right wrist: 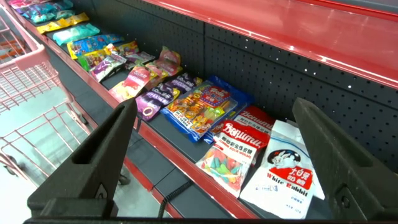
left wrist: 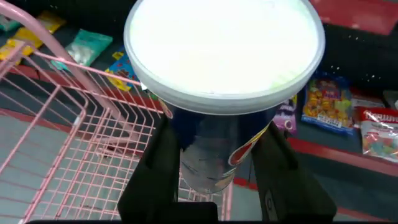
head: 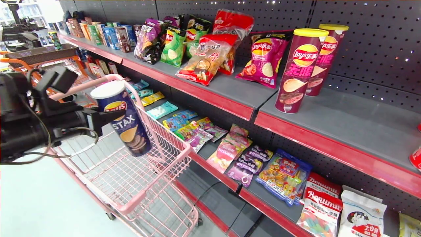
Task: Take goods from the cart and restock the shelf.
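Blue chip can (head: pixel 126 121) gripped by left pincer (left wrist: pixel 219 168) over pink wire cart (head: pixel 185 152), right pincer (right wrist: pixel 216 109) spread apart

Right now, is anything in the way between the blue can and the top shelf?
Only the pink cart's rim runs between the blue can and the shelf. The space beside the purple cans looks free.

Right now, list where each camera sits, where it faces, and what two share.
Head view: on the head, facing forward and down at shelf and pink cart; left tool grips a blue can.
Left wrist view: on that wrist, looking down on the can's white lid; tool fingers flank it.
Right wrist view: on that wrist, facing lower-shelf snack packs through the open right tool.
Shared: head and left wrist both show can and cart.
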Tool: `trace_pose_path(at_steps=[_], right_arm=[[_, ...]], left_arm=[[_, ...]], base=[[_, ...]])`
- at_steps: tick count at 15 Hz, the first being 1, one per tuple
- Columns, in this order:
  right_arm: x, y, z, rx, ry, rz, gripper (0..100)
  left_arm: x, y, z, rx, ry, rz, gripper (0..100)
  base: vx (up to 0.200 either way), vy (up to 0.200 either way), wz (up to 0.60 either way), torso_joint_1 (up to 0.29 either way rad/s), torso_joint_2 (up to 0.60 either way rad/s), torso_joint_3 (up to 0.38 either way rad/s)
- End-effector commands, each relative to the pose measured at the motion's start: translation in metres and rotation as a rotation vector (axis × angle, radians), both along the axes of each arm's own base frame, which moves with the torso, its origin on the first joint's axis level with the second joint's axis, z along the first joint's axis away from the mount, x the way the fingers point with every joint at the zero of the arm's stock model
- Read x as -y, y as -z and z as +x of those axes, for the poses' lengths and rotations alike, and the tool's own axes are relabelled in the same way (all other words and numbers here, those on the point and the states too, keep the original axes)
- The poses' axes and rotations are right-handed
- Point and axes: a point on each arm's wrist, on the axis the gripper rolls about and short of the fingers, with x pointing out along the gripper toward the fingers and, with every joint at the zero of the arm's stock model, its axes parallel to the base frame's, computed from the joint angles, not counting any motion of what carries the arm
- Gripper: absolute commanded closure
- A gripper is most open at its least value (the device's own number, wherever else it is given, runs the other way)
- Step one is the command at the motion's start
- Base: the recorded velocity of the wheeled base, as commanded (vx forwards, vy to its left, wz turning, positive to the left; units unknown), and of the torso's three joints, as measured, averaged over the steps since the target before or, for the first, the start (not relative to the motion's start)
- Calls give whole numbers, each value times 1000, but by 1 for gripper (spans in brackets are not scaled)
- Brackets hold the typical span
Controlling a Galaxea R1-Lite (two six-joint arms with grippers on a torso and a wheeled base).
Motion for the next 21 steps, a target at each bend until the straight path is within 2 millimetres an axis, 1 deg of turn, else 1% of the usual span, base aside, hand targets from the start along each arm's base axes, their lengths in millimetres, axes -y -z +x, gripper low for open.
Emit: trace_pose_path(at_steps=[1,3,5,8,10,13,17,21], right_arm=[[0,0,0,-1,4,-1,0],[0,0,0,-3,4,-3,0],[0,0,0,-1,4,-3,0],[0,0,0,-1,4,-1,0],[0,0,0,-1,4,-1,0],[0,0,0,-3,4,-1,0],[0,0,0,-1,4,-3,0],[0,0,0,-1,2,-3,0]], left_arm=[[-4,-42,-98,169,-72,-24,100],[-6,-43,-134,217,-150,-33,100],[-8,-35,-168,226,-213,-26,100],[-8,-23,-196,213,-211,-25,100],[-8,-11,-204,205,-214,-23,100],[-8,2,-211,194,-216,-22,100],[-8,13,-218,190,-219,-20,100],[-8,19,-221,189,-220,-13,100]], base=[[0,0,0,0,0,0],[0,0,0,0,0,0],[0,0,0,0,0,0],[0,0,0,0,0,0],[0,0,0,13,-45,-33],[0,0,0,147,-411,-259],[0,0,0,221,-577,-356],[0,0,0,184,-452,-270]])
